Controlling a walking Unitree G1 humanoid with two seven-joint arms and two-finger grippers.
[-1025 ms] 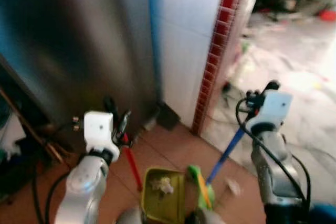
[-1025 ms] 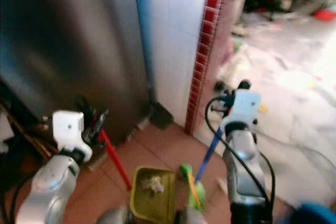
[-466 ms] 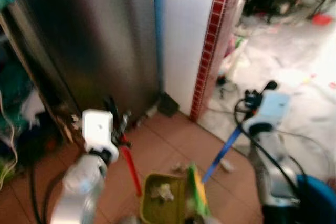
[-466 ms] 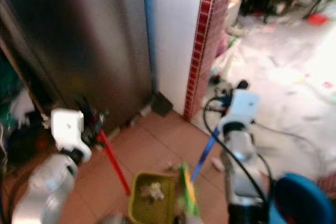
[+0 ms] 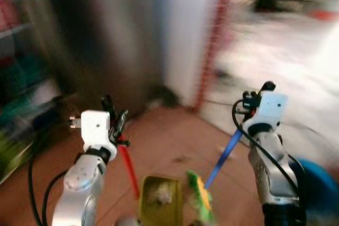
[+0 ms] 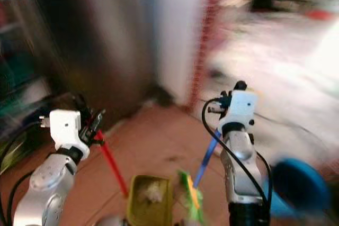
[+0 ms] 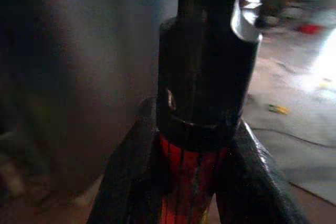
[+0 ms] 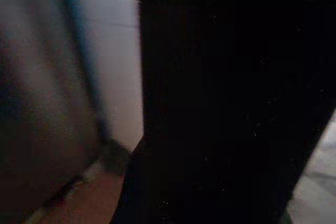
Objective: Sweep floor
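We stand on a terracotta tile floor [image 5: 169, 146] that gives way, beyond the broom, to a pale, brightly lit floor [image 5: 296, 78] strewn with blurred clutter; the head views are smeared, so fine detail is lost. Ahead of both tools rises a dark metallic cabinet face [image 5: 106, 35], beside it a white wall [image 5: 185, 30] edged by a strip of red tiles [image 5: 212, 51]. Shelves with blurred coloured things [image 5: 21, 78] sit off to the side of the dustpan handle. Our left gripper [image 5: 115, 123] is clamped around the red handle [image 5: 127, 165] of the dustpan; in the left wrist view the two black fingers [image 7: 131, 182] press either side of the red shaft just under a black cap [image 7: 205, 77]. The handle slopes down from the gripper to the yellow-green dustpan [image 5: 159, 199], which rests on the tiles and holds a small pale clump of debris [image 5: 159, 194]. Just beside the pan lies the green broom head [image 5: 198, 199], touching the floor, with its blue handle [image 5: 225, 154] rising at a slant to our right gripper [image 5: 251, 101]. That gripper is clenched on it, though the right wrist view is nearly black. A blue rounded object [image 5: 312, 183] sits near the broom, on the side away from the dustpan.
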